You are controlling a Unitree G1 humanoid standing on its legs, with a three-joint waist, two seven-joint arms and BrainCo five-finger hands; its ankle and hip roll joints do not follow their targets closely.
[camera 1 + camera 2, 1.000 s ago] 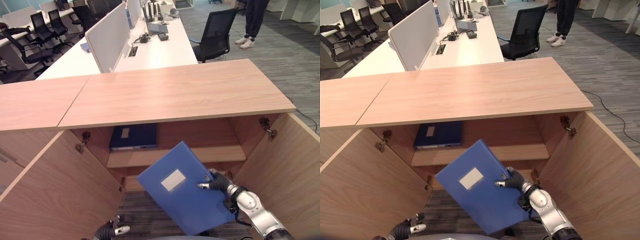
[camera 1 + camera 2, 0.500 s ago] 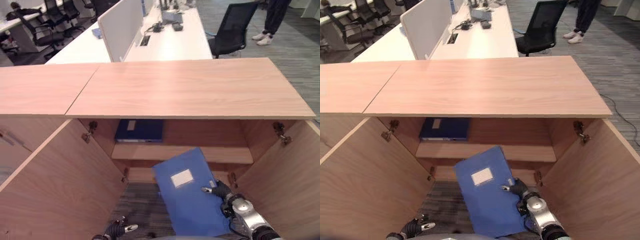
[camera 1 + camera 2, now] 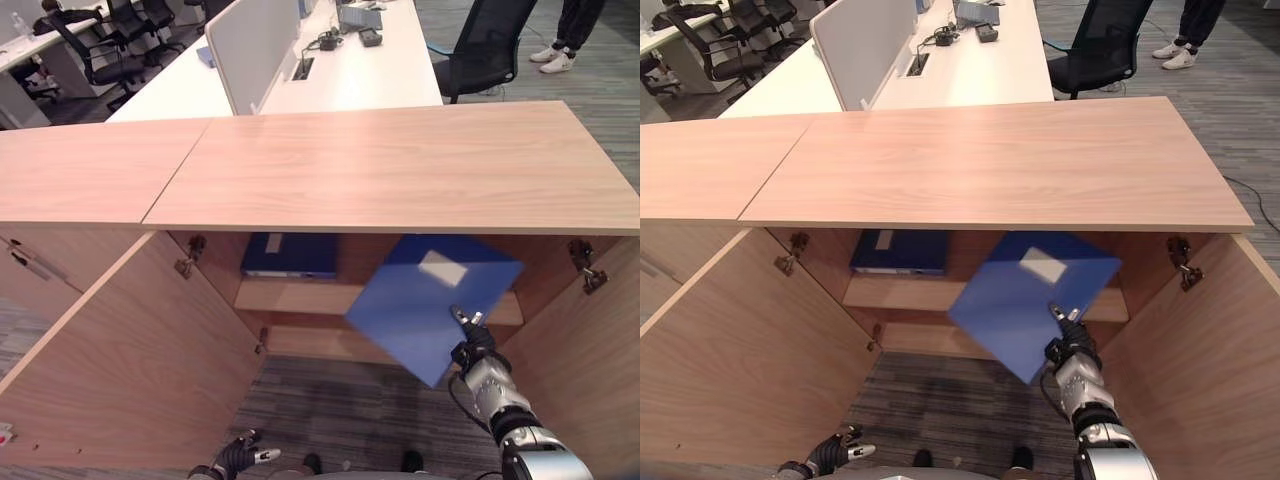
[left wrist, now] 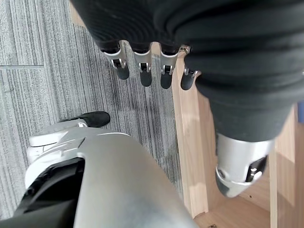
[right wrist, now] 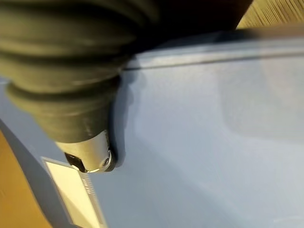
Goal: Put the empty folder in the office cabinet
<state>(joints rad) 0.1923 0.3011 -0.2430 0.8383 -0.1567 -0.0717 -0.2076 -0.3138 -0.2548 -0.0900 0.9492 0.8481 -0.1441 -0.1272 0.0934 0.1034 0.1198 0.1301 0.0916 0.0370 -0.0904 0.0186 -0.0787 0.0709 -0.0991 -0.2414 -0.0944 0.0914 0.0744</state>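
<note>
I had the office cabinet (image 3: 380, 170) in front of me, both doors swung open: left door (image 3: 130, 370), right door (image 3: 590, 380). Wood top was bare. Behind it, a long white desk (image 3: 340, 80) with a divider panel (image 3: 250, 45), black chairs (image 3: 490, 45), and a person's legs and white shoes (image 3: 560, 50) at the far right.

Inside the cabinet, a shelf (image 3: 300, 297) ran across the opening. A dark blue binder (image 3: 290, 256) lay flat on its left part, toward the back.

The blue folder (image 3: 430, 305) hung tilted in the cabinet opening on the right side, its upper corner up under the top board, white label (image 3: 442, 268) facing me, lower edge in front of the shelf. It sat apart from the dark binder.

My right hand (image 3: 468, 340) was at the folder's lower right edge, just below and against it, thumb (image 5: 90, 159) pressed on the cover, pinching the folder.

My left hand (image 3: 235, 458) hung low by the left door over grey carpet (image 3: 340, 420), fingers (image 4: 142, 71) straight and loose, holding nothing.
</note>
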